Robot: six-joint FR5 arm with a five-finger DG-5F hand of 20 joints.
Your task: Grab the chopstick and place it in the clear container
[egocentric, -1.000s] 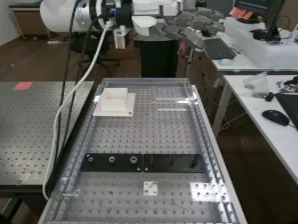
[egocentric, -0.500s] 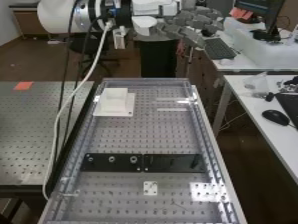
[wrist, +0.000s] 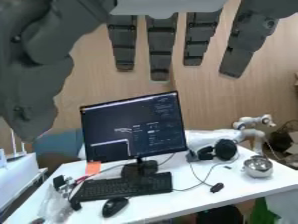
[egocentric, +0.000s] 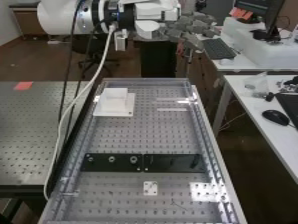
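In the high view, a block [egocentric: 114,100] sits on a base [egocentric: 130,103] at the far left of the middle counter [egocentric: 153,132]. Nearer, 2 bars [egocentric: 173,162] lie end to end across it, with a small plate [egocentric: 150,188] before them. In the wrist view, on a counter [wrist: 199,197], the keyboard [wrist: 123,186] is between the screen [wrist: 133,127] and mouse [wrist: 115,206].

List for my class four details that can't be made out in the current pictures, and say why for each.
- Arm's base, high view: cut off by the top edge.
- Bench's near end, high view: cut off by the bottom edge.
- Fittings on the black plate, high view: too small to identify.
- Base of the hand, wrist view: cut off by the top edge.
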